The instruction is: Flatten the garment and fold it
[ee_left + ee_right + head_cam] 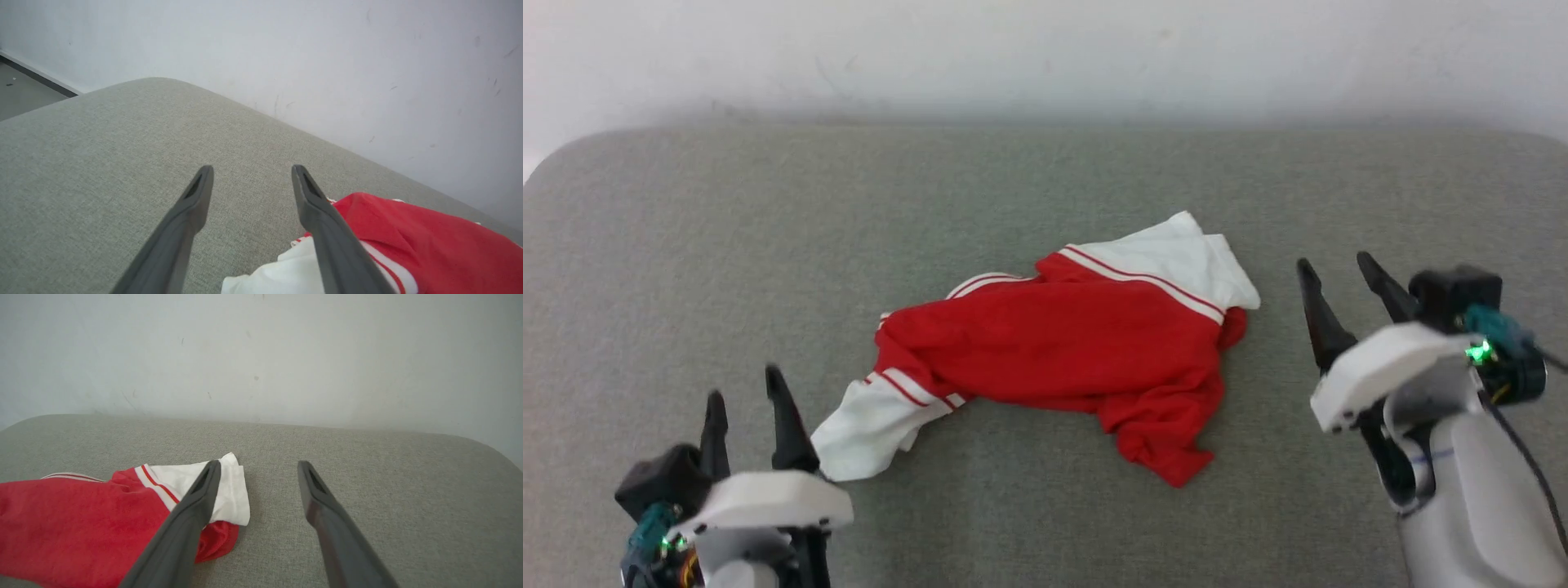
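With left gripper (743, 384) and right gripper (1334, 261) wide and empty, the crumpled red-and-white jersey shirt (1054, 351) should be pinched at both sleeves.

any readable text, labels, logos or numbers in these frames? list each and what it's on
None readable.
The garment: plain red fabric, white sleeves, striped trim, no lettering.
The grey padded surface and the wall: blank.
The left gripper and the right gripper: no legible marking, only green lights near the wrists.
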Motion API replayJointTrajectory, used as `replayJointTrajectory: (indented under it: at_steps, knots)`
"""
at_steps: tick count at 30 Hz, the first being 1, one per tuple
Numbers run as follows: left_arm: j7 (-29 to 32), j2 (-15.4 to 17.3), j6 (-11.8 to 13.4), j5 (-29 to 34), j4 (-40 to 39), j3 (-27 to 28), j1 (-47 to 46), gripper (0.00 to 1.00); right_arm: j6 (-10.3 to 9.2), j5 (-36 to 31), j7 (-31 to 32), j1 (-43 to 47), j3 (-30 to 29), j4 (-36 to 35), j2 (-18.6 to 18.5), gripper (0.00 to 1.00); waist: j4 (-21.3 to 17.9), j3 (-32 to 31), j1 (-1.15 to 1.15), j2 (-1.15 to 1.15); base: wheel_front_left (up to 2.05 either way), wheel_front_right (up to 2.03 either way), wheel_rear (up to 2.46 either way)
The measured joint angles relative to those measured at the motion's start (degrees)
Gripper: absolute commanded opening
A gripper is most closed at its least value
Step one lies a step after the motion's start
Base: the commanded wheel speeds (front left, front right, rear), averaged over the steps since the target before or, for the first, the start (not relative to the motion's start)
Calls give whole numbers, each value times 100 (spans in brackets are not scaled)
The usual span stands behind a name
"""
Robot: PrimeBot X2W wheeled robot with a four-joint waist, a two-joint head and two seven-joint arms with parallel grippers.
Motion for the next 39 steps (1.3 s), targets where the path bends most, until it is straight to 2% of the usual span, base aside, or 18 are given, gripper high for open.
replayJointTrajectory:
  at_steps: [8,12,16,17,18,19,20,22,24,27,30,34,39]
  knots:
    - [-9,-469,-604,845,-638,267,-341,100,-1,98,1070,-1498,24,1563,-272,100,435,452,0,0,0,0,0]
    - [-9,-498,-764,913,-650,223,-513,100,-1,207,1726,-2013,159,2227,-382,100,636,702,1,0,0,0,0]
    - [-9,-503,-773,780,-611,64,-621,100,-1,249,2542,-2360,526,2708,-487,100,806,921,1,0,0,0,0]
    - [-9,-503,-765,762,-600,44,-625,100,-1,268,2741,-2411,605,2766,-512,62,841,964,0,0,0,0,0]
    - [-9,-504,-743,747,-587,24,-625,100,-2,309,2922,-2498,705,2777,-564,35,872,1003,0,0,0,0,0]
    - [-9,-505,-738,743,-577,12,-626,100,-2,360,3064,-2582,781,2767,-614,14,897,1035,-1,0,0,0,0]
    - [-9,-508,-721,743,-569,10,-626,100,-2,415,3126,-2622,851,2732,-645,0,915,1059,-1,0,0,0,0]
    - [-9,-506,-697,743,-535,18,-625,100,0,502,2965,-2597,933,2584,-706,0,919,1069,1,0,0,0,0]
    - [-10,-510,-697,743,-483,22,-622,100,0,517,2481,-2486,884,2370,-760,0,897,1045,0,0,0,0,0]
    - [-9,-513,-695,754,-393,66,-600,100,0,514,1701,-2257,600,1993,-834,0,839,958,0,0,0,0,0]
    - [-9,-515,-708,814,-310,155,-549,100,0,471,1274,-1934,264,1601,-837,0,741,823,0,0,0,0,0]
    - [-9,-515,-798,902,-236,271,-432,100,0,285,1165,-1258,-331,985,-767,0,556,586,-1,0,0,0,0]
    - [-10,-516,-858,956,-118,259,-330,100,0,-23,1690,-171,-1163,107,-423,0,286,323,-2,0,0,0,0]
